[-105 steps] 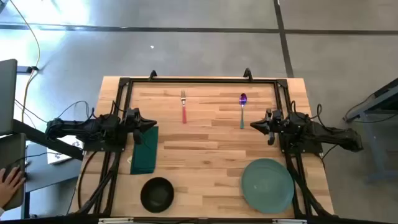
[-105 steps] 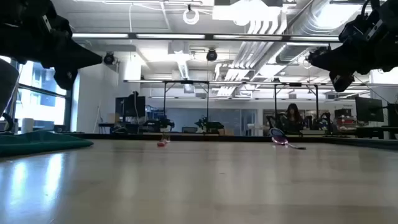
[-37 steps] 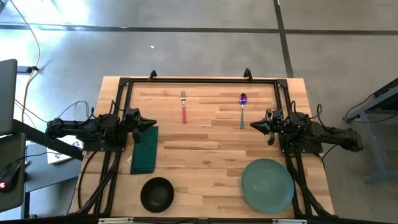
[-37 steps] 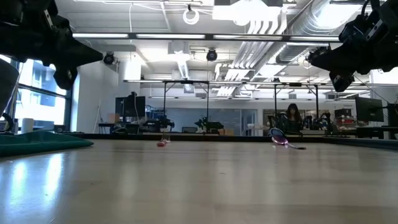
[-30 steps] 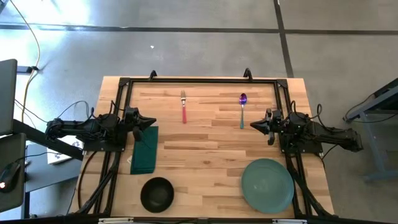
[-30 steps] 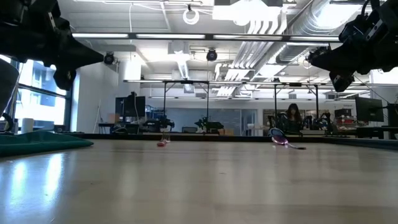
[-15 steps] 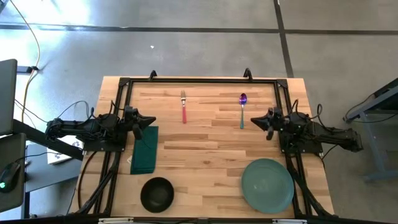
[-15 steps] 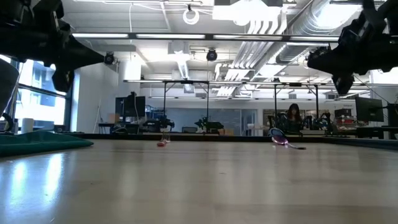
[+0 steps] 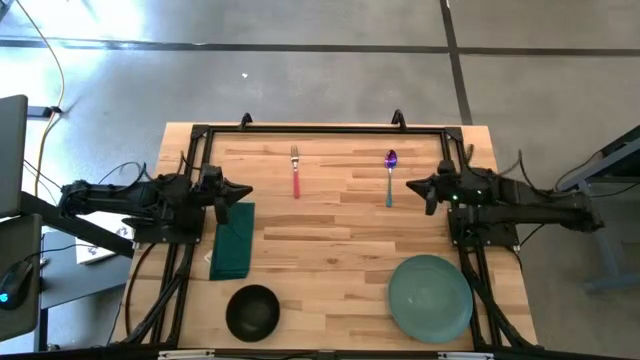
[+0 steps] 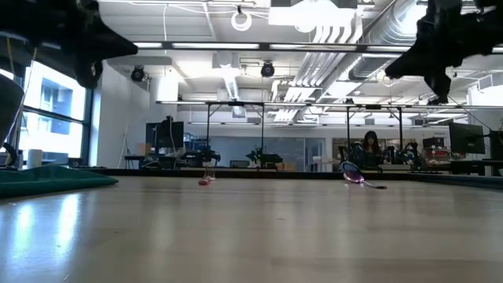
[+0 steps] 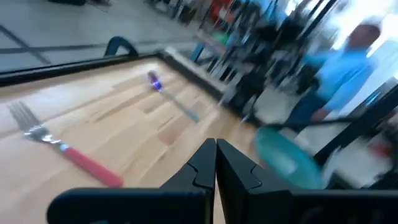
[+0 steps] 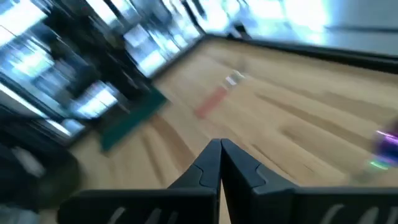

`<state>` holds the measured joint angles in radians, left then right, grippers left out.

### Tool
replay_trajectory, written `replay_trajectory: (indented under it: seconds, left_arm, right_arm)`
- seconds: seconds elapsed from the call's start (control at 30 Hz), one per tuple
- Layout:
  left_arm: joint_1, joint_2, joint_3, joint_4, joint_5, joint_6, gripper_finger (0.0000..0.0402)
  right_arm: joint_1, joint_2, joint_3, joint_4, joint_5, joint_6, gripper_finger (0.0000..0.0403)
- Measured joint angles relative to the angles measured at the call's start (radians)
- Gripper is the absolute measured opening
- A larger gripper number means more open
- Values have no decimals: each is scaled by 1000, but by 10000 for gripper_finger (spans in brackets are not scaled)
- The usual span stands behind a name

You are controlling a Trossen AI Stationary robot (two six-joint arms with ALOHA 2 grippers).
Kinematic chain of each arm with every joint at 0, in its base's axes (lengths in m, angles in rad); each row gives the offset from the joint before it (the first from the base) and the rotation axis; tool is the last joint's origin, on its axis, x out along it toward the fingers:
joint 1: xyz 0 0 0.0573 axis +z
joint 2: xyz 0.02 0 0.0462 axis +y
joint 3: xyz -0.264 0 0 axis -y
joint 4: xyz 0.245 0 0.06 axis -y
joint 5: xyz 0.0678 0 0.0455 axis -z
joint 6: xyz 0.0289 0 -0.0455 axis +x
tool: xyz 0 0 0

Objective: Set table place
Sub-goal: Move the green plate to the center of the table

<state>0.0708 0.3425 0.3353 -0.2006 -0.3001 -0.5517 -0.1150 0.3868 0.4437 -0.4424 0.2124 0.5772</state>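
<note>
Overhead, we record the left gripper above the table's left edge and the right gripper above its right edge, both with fingers pressed together, holding nothing.

Two dark arms, seen from above. The left arm and the right arm are matte black, built of blocky jointed segments that narrow toward the tip. Thin black cables loop loosely alongside each arm. The left gripper and the right gripper each end in two slim black fingers tapering to a wedge-shaped point. In the wrist views the fingers rise from a broad, flat black base with rounded edges, their surfaces smooth and slightly glossy.
</note>
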Motion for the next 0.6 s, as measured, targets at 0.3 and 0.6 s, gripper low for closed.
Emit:
replay_trajectory:
  seconds: [0.3, 0.6]
  left_arm:
    - [0, 419, 355, -403, 10, 33, 0]
    - [0, 595, 529, -467, 60, 135, 0]
  right_arm:
    - [0, 458, 438, -454, -19, -88, 0]
    - [155, 735, 769, -960, -30, 68, 0]
